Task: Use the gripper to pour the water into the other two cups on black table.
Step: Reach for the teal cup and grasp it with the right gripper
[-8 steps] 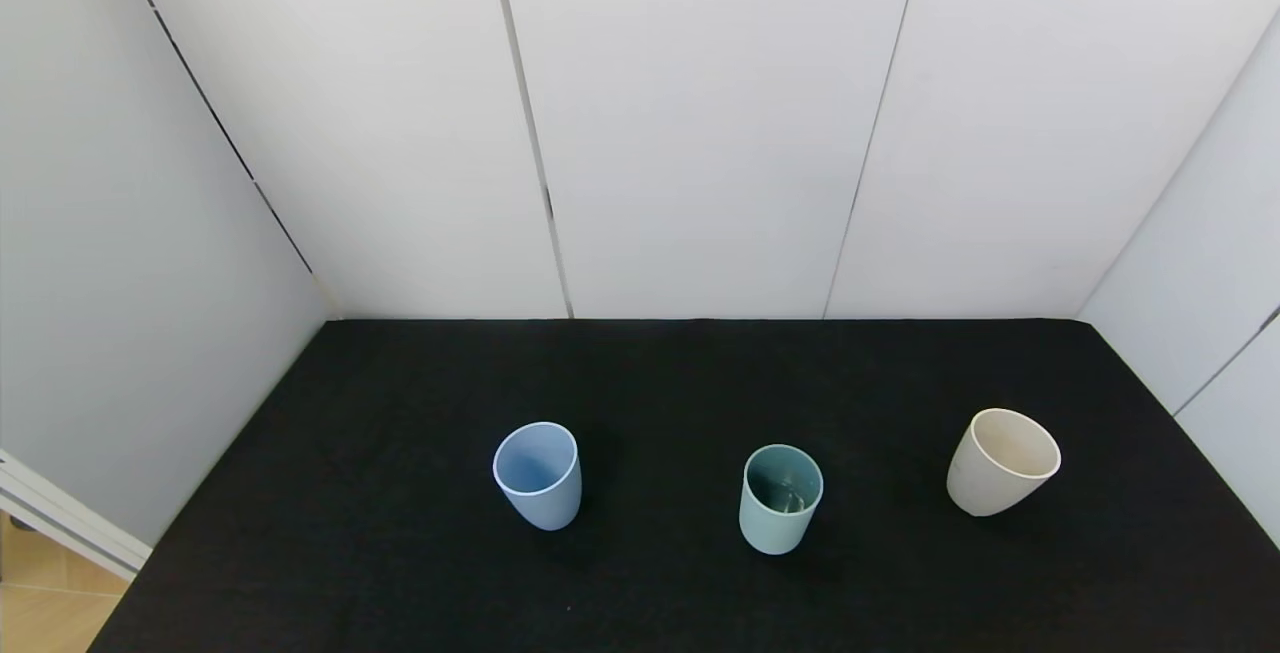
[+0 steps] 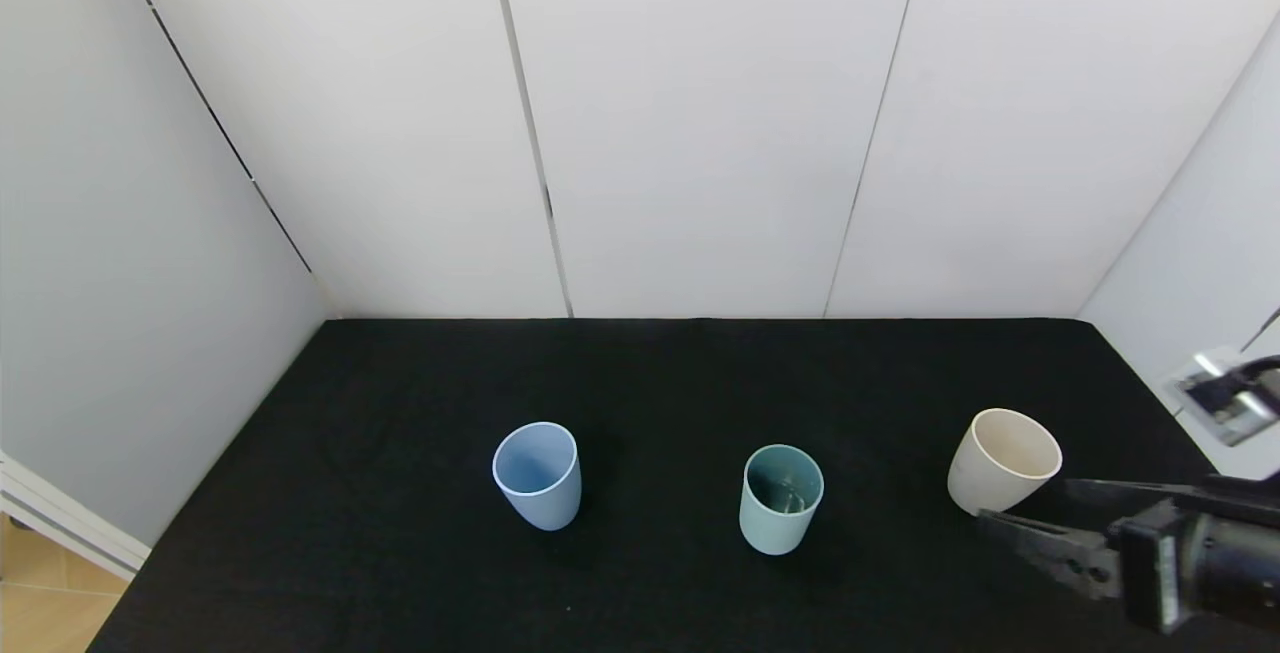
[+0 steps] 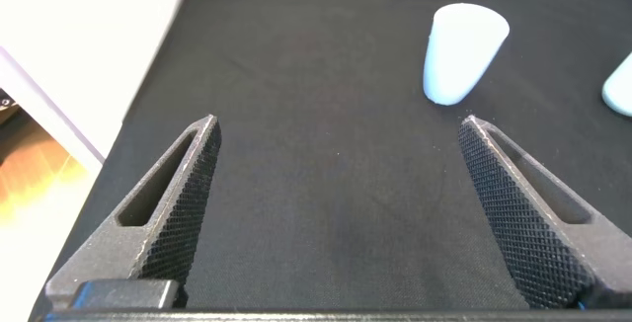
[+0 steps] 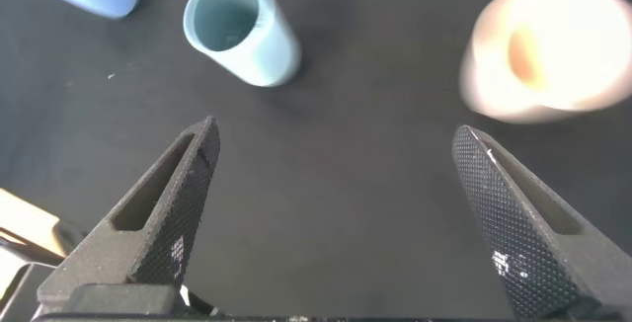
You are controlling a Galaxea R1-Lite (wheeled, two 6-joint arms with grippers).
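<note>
White panel walls (image 2: 700, 123) close in the black table (image 2: 400, 533) on three sides.

Teal-green cup (image 2: 781, 498): upright at table centre, faint glints inside suggest the water (image 2: 790, 503), a small amount. Judged light, stiff plastic, matte wall, tapered toward the base, so a squeeze could let it ride upward. Best taken across the mid-wall, below the rim, with a firm but not crushing grip; low fill means little slosh risk.

Light blue cup (image 2: 537, 474): at 9 o'clock of the teal one, well apart, upright. Cream cup (image 2: 1003, 460): at 3 o'clock, well apart, upright. Both look empty.

Right gripper (image 2: 1030, 523): enters at the table's right edge, high, fingertips well above the table, at roughly 4 o'clock from the teal cup. Fingers spread wide, nothing between them. Left gripper (image 3: 336, 199): out of the head view; spread wide, empty, over bare cloth near the table's left edge.

View differences:
- Head view alone gives the full row of three and the glints in the teal cup.
- Right wrist view looks down into the teal cup's mouth (image 4: 240, 28) beyond its fingers, and shows the cream cup (image 4: 548, 53) near.
- Left wrist view shows the blue cup's side (image 3: 464, 50), the taper plain, and a sliver of the teal cup (image 3: 622, 85).
</note>
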